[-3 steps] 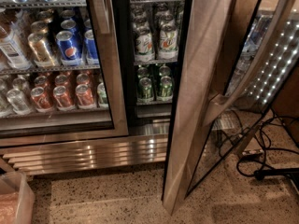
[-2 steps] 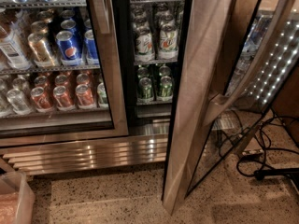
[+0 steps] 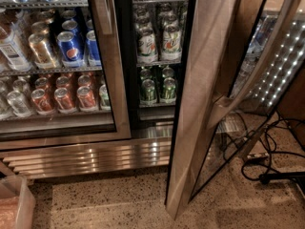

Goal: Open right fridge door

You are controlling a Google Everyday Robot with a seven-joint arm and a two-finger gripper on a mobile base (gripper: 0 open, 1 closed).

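- So the right fridge door [image 3: 200, 104] is already swung way out from the cabinet. From where I'm standing its wide steel frame is nearly edge-on, leaning across the right half of the view, with the bottom corner down over the speckled floor [image 3: 105, 204].
- Its long bowed handle [image 3: 228, 104] sits on the far side of the frame and runs up toward the top right corner.
- With it open, you can look straight into the right compartment at the shelves of green cans [image 3: 157, 87] and the white cans above them.
- The left door [image 3: 116, 80] is shut, with the Pepsi cans [image 3: 70, 46] and the reddish ones lined up behind its glass.
- Step-wise, I'd say the opening part is basically done. All that's left is maybe a little more swing, or just calling it finished.
- If it does go wider, it'd need a slow push along the door's arc. There's a tangle of black cables [image 3: 267, 156] on the floor right behind the door, and I wouldn't want the bottom edge catching them.
- The gripper isn't anywhere I can see. It's outside the view, nothing is on the handle or the frame, and its jaws are shut, but I honestly can't tell whether it's holding anything.
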